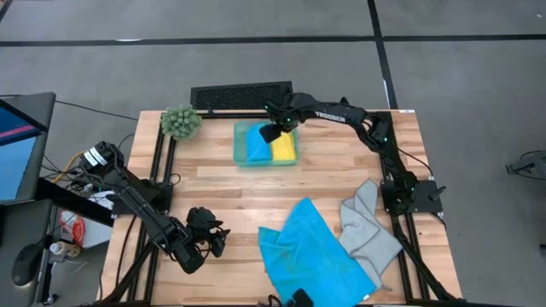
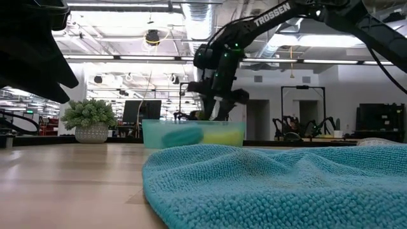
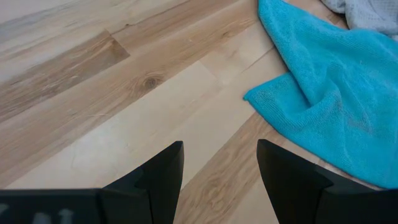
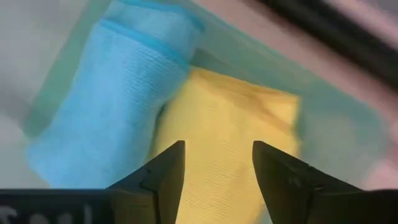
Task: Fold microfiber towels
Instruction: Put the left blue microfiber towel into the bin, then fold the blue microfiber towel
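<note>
A translucent teal tray (image 1: 237, 145) at the table's far middle holds a folded blue towel (image 4: 112, 106) and a folded yellow towel (image 4: 230, 124) side by side. My right gripper (image 4: 217, 152) hangs open just above them, pointing steeply down over the yellow one (image 1: 286, 149), with nothing between its fingers. A second blue towel (image 1: 311, 251) lies rumpled and spread out on the near right of the table. A light grey towel (image 1: 367, 226) lies crumpled beside it. My left gripper (image 3: 217, 168) waits open at the near left (image 1: 213, 241), short of the blue towel's corner (image 3: 261, 96).
A fuzzy green plant ball (image 1: 180, 122) stands at the far left corner, and a black ridged bar (image 1: 241, 95) lies along the far edge behind the tray. Bare wood (image 1: 222, 183) runs across the table's middle and left. The spread blue towel fills the low view's foreground (image 2: 273, 184).
</note>
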### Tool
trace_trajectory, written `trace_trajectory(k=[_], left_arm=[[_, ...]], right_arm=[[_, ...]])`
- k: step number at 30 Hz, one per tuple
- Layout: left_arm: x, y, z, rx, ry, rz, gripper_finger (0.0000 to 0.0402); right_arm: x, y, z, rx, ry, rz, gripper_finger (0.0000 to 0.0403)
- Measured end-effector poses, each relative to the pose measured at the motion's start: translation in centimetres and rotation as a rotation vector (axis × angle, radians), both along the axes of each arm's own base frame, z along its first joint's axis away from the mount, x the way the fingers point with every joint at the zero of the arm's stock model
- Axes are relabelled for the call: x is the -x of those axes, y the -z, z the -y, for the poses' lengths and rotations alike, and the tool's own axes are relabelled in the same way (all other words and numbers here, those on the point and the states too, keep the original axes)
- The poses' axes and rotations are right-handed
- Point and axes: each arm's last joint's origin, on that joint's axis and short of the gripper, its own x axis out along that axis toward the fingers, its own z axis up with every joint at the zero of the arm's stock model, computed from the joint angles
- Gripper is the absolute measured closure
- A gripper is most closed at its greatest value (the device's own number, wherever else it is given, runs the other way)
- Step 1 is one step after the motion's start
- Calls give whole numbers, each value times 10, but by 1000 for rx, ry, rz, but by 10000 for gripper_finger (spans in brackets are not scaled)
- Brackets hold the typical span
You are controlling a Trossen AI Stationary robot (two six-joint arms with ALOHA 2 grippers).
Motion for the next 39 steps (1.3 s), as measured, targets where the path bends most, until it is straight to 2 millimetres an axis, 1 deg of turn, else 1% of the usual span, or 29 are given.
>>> trace_trajectory(k=[4,6,8,10,12,14,17,21,23,28,31,33,34,37,39], left_arm=[[0,-1,-1,-19,-7,17,205],[0,-1,-1,-28,-12,27,205],[0,-1,-1,-29,-13,28,205],[0,-1,-1,-29,-14,29,205],[0,-1,-1,-25,-16,29,205],[0,-1,-1,-24,-15,28,205],[0,-1,-1,-26,-14,27,205],[-1,-1,-1,-29,-15,25,205],[-1,-1,-1,-27,-15,26,205],[-1,-1,-1,-21,-17,26,205],[-1,-1,-1,-13,-24,29,205],[-1,-1,-1,-12,-25,30,205],[-1,-1,-1,-12,-25,30,205],[-2,-1,-3,-38,-39,54,205],[-4,-2,-4,-54,-54,72,205]], right_arm=[[-8,-5,-18,68,-97,-38,204],[-14,-4,-27,135,-114,-57,212],[-20,1,-33,181,-128,-73,220],[-21,8,-35,174,-135,-98,229],[-25,14,-36,174,-132,-89,237],[-24,19,-37,140,-135,-102,243],[-33,25,-41,132,-143,-52,250],[-43,24,-50,155,-160,9,257],[-46,27,-52,159,-166,17,261],[-46,27,-49,134,-161,38,271],[-42,26,-47,129,-163,9,275],[-33,18,-46,119,-178,-32,277],[-29,11,-46,120,-188,-42,278],[-11,-19,-52,113,-228,-90,277],[6,-41,-61,95,-258,-145,275]])
